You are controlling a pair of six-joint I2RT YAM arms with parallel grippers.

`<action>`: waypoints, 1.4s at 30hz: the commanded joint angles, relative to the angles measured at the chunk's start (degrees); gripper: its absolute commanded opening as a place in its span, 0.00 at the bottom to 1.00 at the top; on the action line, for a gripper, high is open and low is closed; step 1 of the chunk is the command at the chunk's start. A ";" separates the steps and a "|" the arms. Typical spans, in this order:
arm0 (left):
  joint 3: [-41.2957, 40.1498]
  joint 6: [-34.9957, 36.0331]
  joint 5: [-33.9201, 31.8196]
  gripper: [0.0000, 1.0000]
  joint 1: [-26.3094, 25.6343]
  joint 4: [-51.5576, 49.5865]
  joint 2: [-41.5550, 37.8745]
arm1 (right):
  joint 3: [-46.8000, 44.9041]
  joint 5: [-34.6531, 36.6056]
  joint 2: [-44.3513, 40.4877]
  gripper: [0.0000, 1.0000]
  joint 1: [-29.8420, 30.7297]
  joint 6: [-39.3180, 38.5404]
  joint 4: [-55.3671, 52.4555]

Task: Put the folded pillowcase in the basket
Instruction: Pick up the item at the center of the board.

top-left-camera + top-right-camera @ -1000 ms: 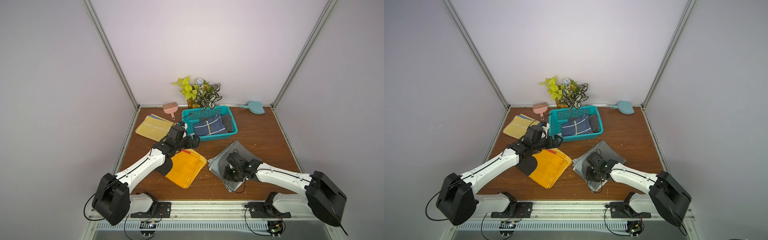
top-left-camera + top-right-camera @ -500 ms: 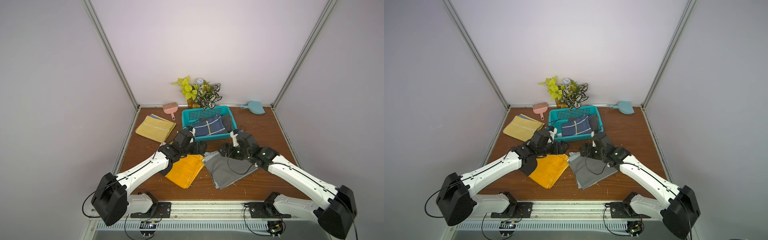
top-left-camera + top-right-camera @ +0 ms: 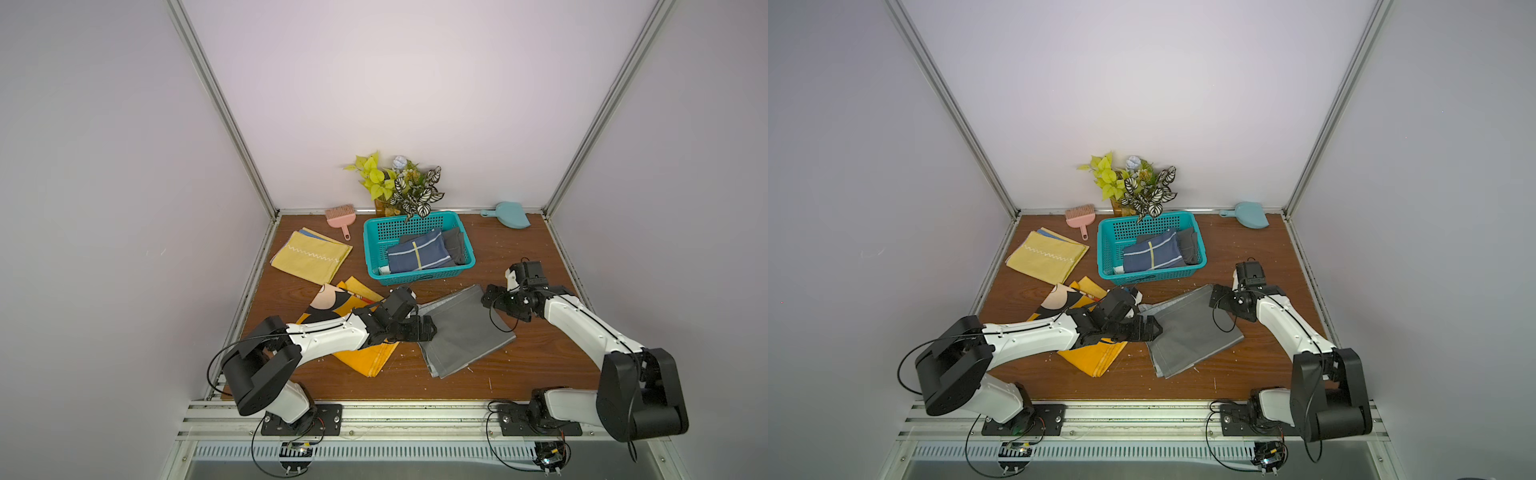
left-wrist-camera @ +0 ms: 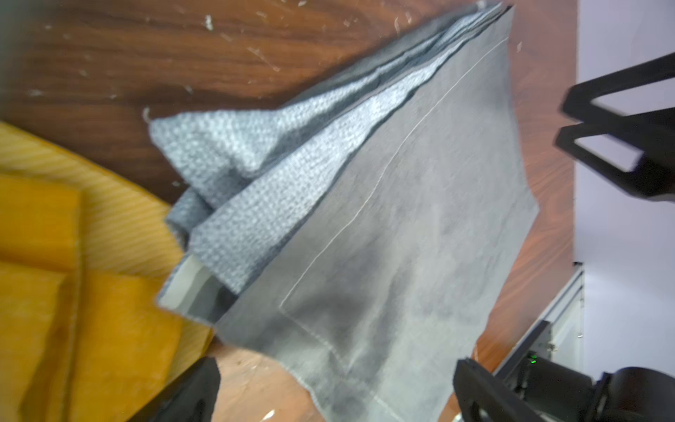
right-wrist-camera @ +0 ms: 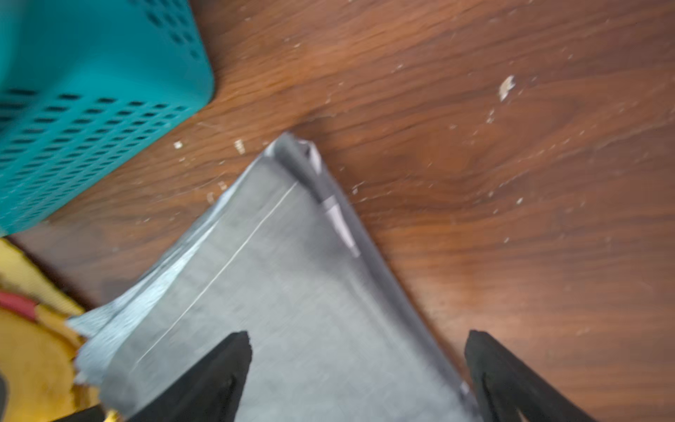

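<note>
Two arms reach low over the surface (image 3: 498, 374), flanking the grey pillowcase (image 3: 463, 328), both jaws spread wide, empty.

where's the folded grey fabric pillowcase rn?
In both top views the grey pillowcase lies on the wooden table, on the near side of the teal perforated plastic basket, between the left gripper and right gripper.

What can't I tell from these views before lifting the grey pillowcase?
Top views: the left hand hides its own fingertips; contact with the folded grey fabric pillowcase unclear.
Right wrist view: motion blur smears the pillowcase's layered edges.
In the teal perforated plastic basket, the folded navy striped cloth hides what lies beneath.
The left arm covers the middle of the folded orange cloth.
</note>
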 commanded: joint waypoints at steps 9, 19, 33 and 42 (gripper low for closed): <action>-0.23 -3.81 5.79 0.99 -2.78 8.12 5.79 | -4.20 -8.17 4.89 0.96 -0.75 -7.12 7.83; -0.29 -1.55 4.97 0.99 -2.83 8.23 9.68 | -11.59 -10.10 0.56 0.82 4.62 -2.16 8.60; 6.11 3.18 5.42 0.01 -2.17 6.29 15.31 | -12.48 -7.69 -5.58 0.00 7.89 2.89 6.05; 17.38 9.37 -2.63 0.01 -3.04 -9.49 8.43 | -3.63 -4.60 -16.12 0.00 11.98 5.68 -2.22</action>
